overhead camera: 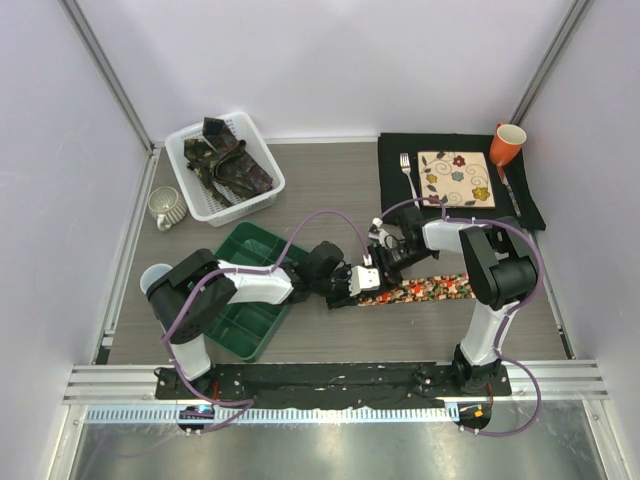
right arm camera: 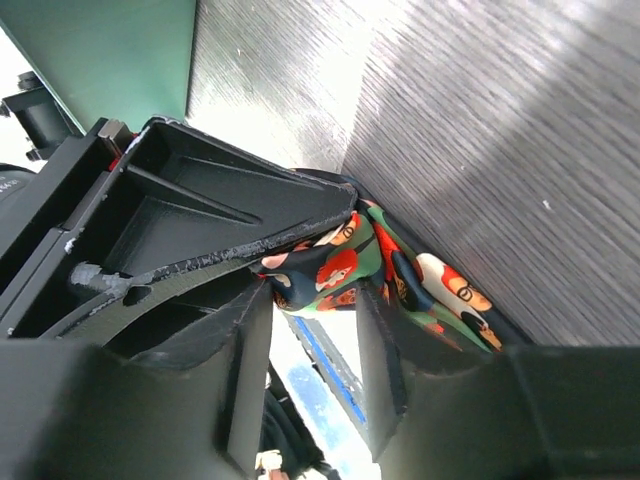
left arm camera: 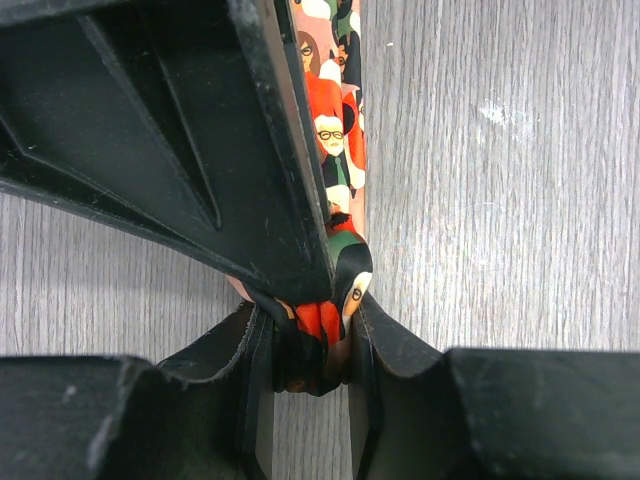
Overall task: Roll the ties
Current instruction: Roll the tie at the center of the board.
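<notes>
The red-orange print tie point(overhead camera: 430, 290) lies flat on the table, running right from where both grippers meet. My left gripper point(overhead camera: 362, 282) is shut on the tie's left end; in the left wrist view the jaws point(left arm camera: 312, 350) pinch the folded fabric, and the tie point(left arm camera: 335, 150) stretches away above them. My right gripper point(overhead camera: 383, 262) comes in from behind. In the right wrist view its fingers point(right arm camera: 312, 290) stand a little apart with the bunched tie end point(right arm camera: 330, 268) between the tips. Several dark patterned ties point(overhead camera: 228, 160) lie heaped in a white basket point(overhead camera: 258, 200).
A green tray point(overhead camera: 250, 300) sits under the left arm. At back right, a black mat point(overhead camera: 395, 150) holds a floral plate point(overhead camera: 456, 178), a fork point(overhead camera: 407, 175) and an orange mug point(overhead camera: 507, 143). A grey mug point(overhead camera: 167, 208) and a pale cup point(overhead camera: 155, 277) stand at left.
</notes>
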